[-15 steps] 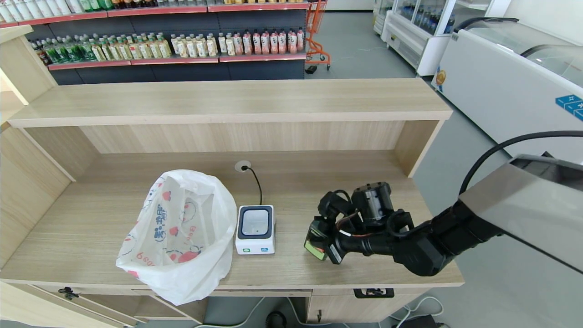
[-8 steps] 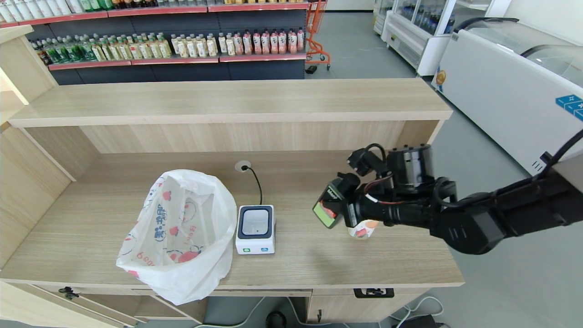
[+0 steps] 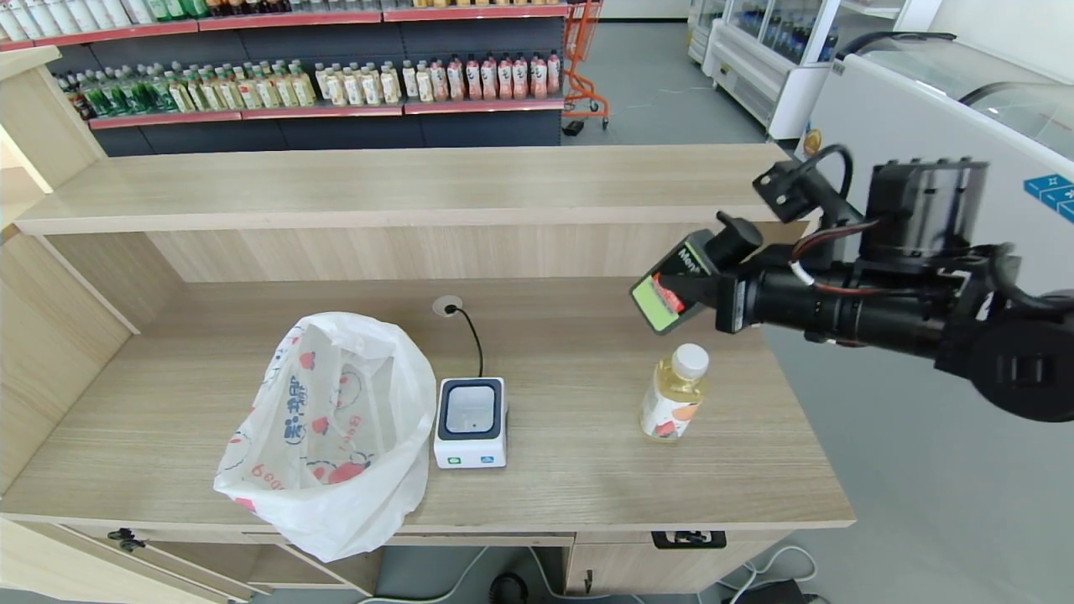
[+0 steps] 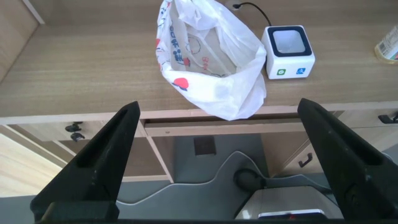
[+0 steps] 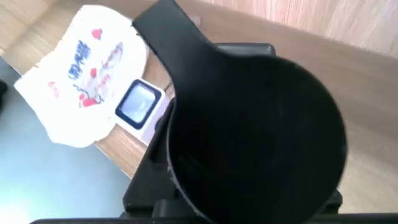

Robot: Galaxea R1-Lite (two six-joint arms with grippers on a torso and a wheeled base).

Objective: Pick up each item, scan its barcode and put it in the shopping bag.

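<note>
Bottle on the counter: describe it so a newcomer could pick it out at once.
On the wooden checkout counter, look right of the white scanner, below the pack in the right gripper. A small bottle stands upright there, alone. Unlike the scanner and the shopping bag, it holds pale yellow liquid, with a white cap and orange-and-white label.

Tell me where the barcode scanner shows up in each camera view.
Head view: scanner on the counter, between shopping bag and bottle; right gripper holds a pack in the air.
Left wrist view: scanner on the counter, just beside the shopping bag.
Right wrist view: scanner beside the shopping bag, near the counter's front edge.
Shared landmark: the shopping bag, next to the scanner in all three.
</note>
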